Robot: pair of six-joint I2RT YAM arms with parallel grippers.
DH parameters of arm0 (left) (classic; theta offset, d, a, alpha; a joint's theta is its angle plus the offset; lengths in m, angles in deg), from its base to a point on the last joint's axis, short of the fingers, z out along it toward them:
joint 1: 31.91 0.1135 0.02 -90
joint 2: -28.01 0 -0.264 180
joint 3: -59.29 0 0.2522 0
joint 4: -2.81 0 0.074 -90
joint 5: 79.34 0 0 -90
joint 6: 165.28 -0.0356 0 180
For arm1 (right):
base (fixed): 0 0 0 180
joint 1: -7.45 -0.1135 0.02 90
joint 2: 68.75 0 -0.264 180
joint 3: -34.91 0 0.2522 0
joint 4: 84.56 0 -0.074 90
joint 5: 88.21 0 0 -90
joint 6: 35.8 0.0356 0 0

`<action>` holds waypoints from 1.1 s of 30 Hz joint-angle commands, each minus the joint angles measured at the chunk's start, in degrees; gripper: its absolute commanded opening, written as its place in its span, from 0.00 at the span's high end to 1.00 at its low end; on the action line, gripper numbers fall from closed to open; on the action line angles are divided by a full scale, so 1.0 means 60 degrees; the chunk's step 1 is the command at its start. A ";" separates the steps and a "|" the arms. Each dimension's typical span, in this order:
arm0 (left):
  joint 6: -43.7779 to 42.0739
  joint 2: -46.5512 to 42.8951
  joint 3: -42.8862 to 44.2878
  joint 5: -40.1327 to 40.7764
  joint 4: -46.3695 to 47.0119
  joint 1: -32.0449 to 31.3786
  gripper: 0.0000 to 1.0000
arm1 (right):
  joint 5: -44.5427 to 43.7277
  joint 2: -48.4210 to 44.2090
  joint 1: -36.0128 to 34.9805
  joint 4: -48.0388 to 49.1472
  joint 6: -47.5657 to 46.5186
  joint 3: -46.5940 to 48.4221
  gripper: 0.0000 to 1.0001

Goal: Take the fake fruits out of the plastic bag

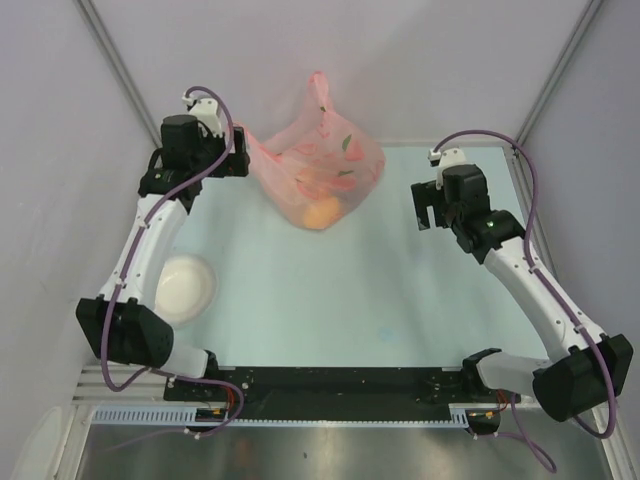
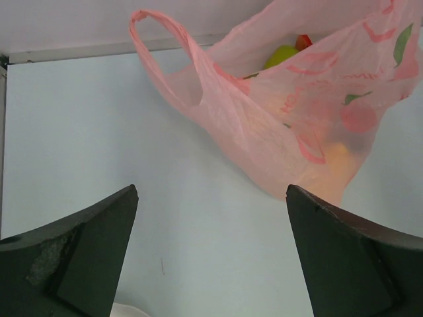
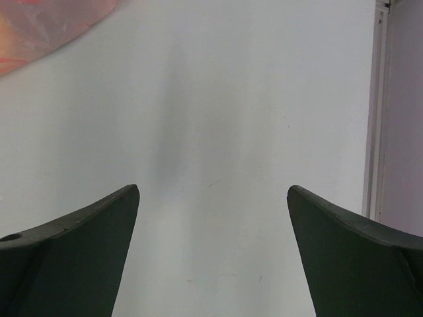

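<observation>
A white bowl (image 1: 190,285) sits well to the near left of the bag (image 1: 318,170), partly under the left arm (image 1: 150,240). Nothing lies between the bag and either gripper.

The bag rests on the pale table (image 1: 330,300), toward its far edge. Its long axis runs from the bulging bottom on the near side to a handle loop (image 2: 165,49) rising on the far side.

The bag is thin, crinkly, translucent pink film printed with red and green fruit shapes. The fruits are inside it: a green pear (image 2: 281,56) and a red piece (image 2: 303,41) show at the mouth, and a yellow-orange fruit (image 1: 322,213) glows through the bottom.

The left gripper (image 2: 211,195) hangs just left of the bag, spread wide and empty. The right gripper (image 3: 213,191) is well right of it, also spread and empty.
</observation>
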State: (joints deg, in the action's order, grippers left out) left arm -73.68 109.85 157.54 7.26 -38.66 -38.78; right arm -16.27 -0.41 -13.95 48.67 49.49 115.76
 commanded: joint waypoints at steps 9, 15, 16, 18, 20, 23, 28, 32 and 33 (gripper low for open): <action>0.2046 0.2969 0.3364 0.0714 0.0148 0.0222 0.01 | 0.3213 0.1570 -0.0167 0.1562 -0.0258 0.1326 0.02; 0.2456 0.4492 0.4638 -0.0457 0.0558 0.0296 0.09 | 0.3771 0.2731 -0.0196 0.1723 0.0521 0.2455 0.05; 0.2529 0.4625 0.4799 -0.0575 0.0618 0.0296 0.10 | 0.3831 0.2848 -0.0182 0.1622 0.0565 0.2558 0.05; 0.2661 0.4932 0.5151 -0.0883 0.0924 0.0296 0.10 | 0.4006 0.3097 -0.0197 0.1504 0.0697 0.2792 0.05; 0.2778 0.5152 0.5559 -0.0695 0.0941 0.0296 0.11 | 0.4080 0.3185 -0.0211 0.1387 0.0726 0.2881 0.05; 0.2910 0.5548 0.5956 -0.0079 0.0780 0.0311 0.11 | 0.4080 0.3186 -0.0211 0.1401 0.0741 0.2896 0.05; 0.3203 0.6133 0.6090 -0.0137 0.0823 0.0326 0.17 | 0.3949 0.3317 -0.0226 0.1503 0.0741 0.2954 0.06; 0.3555 0.6238 0.5870 0.0068 0.0692 0.0281 0.19 | 0.3700 0.3683 -0.0226 0.1635 0.0668 0.3319 0.05; 0.3613 0.6252 0.5826 0.0126 0.0692 0.0281 0.19 | 0.3641 0.3814 -0.0240 0.1722 0.0653 0.3422 0.05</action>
State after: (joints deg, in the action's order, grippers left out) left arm -55.30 146.18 191.74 6.36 -34.99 -37.08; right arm 7.03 20.18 -14.98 56.73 53.19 131.94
